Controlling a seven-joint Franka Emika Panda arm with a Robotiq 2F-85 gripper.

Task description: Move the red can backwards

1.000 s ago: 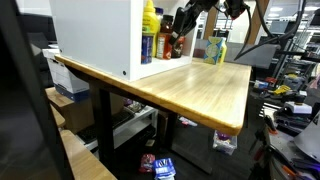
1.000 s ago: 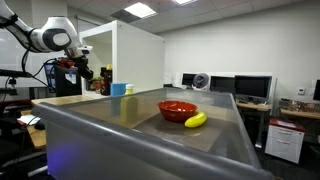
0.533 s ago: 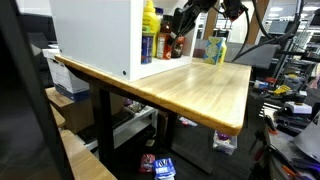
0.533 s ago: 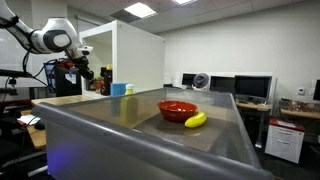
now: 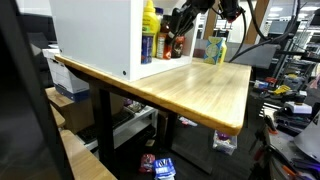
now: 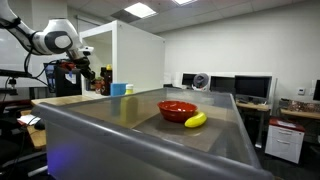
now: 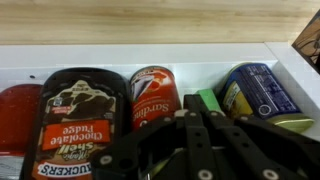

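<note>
In the wrist view the red can (image 7: 152,94), labelled sardines, stands inside the white shelf box (image 7: 290,62). A dark brown chocolate-fudge bottle (image 7: 74,120) is on its left and a blue can (image 7: 258,92) on its right. My gripper (image 7: 196,116) points into the shelf just in front of the red can, a little to its right. Its fingers are pressed together with nothing between them. Whether they touch the can I cannot tell. In an exterior view the gripper (image 5: 180,25) reaches into the open side of the box, over the red can (image 5: 174,46).
A small green object (image 7: 207,100) sits between the red can and the blue can. A yellow bottle (image 5: 149,20) stands in the box. A red item (image 7: 18,108) is at the far left. A red bowl (image 6: 177,108) and a banana (image 6: 196,119) lie on the table.
</note>
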